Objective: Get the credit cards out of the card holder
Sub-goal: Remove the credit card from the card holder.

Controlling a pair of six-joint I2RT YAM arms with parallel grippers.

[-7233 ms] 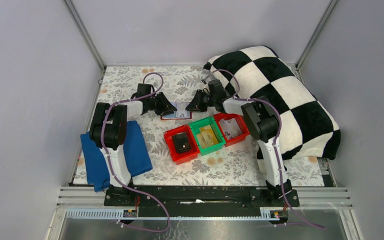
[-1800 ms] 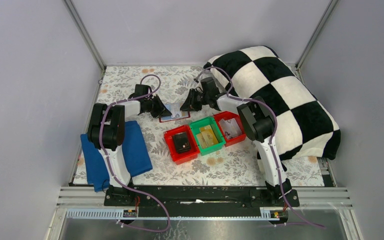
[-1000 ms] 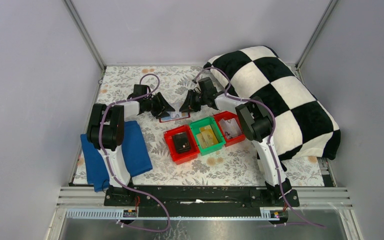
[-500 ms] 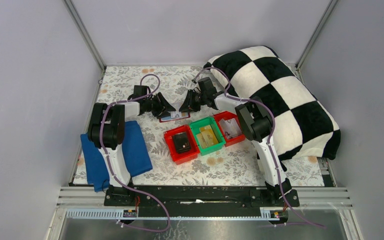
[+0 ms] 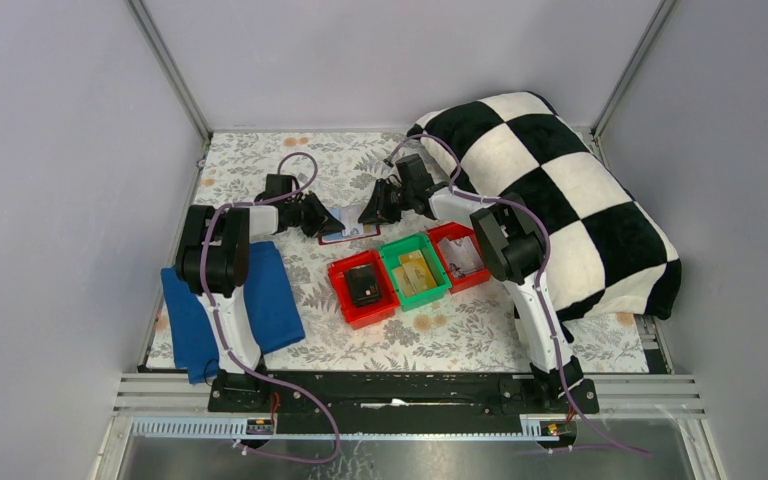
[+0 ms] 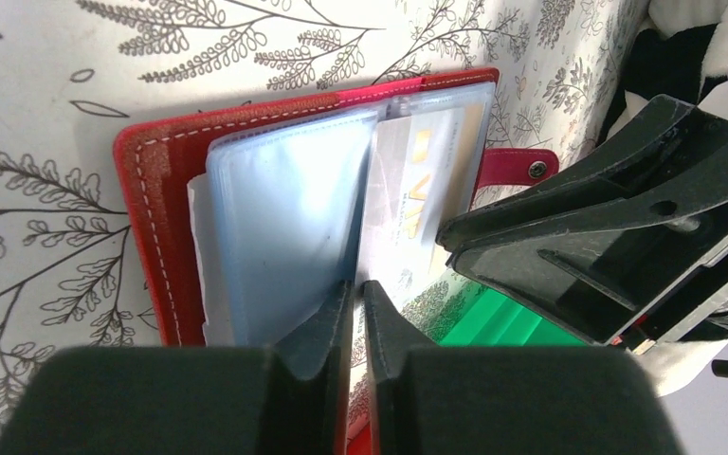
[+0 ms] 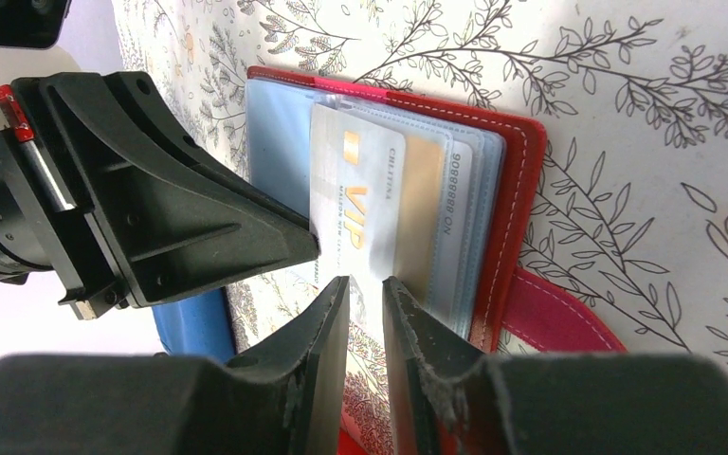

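The dark red card holder (image 5: 351, 233) lies open on the floral cloth between both grippers, its light blue sleeves (image 6: 284, 227) fanned out. A pale credit card (image 7: 379, 199) with gold "VIP" print sits in a sleeve, also clear in the left wrist view (image 6: 417, 180). My left gripper (image 6: 360, 284) is shut, its tips pinching the near edge of a sleeve at the fold. My right gripper (image 7: 360, 284) stands slightly open, its fingertips on either side of the card's near edge. Each gripper's wedge shows in the other's view, tip close to the card.
Just in front of the holder stand three small bins: a red bin (image 5: 338, 282) holding a black boxy object, a green bin (image 5: 391, 258) with yellow-tan items, and another red bin (image 5: 452, 236). A blue cloth (image 5: 265, 300) lies left; a checkered blanket (image 5: 560, 180) fills the right.
My left gripper's jaws have closed from a slight opening to a narrow pinch at the holder's sleeves. The right gripper and the holder have shifted slightly to the left.
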